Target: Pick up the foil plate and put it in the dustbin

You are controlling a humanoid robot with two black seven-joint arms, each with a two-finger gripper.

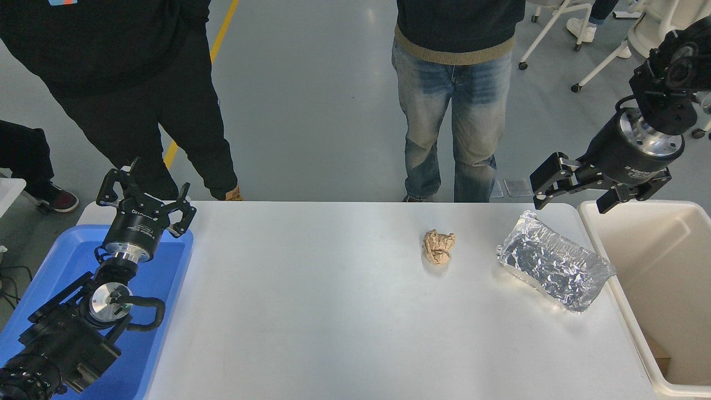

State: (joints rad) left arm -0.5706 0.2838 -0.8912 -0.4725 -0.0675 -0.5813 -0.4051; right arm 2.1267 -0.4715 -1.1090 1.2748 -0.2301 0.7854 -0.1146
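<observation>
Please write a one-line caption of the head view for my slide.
Open right gripper hovers above the foil plate beside the dustbin; left gripper parked.

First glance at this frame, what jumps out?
The shiny foil plate lies on the white table at the right, close beside the beige dustbin. The right gripper hangs open above the table's far right edge, holding nothing. A crumpled brown paper ball sits mid-table, and the left gripper is parked open over the blue tray.
</observation>
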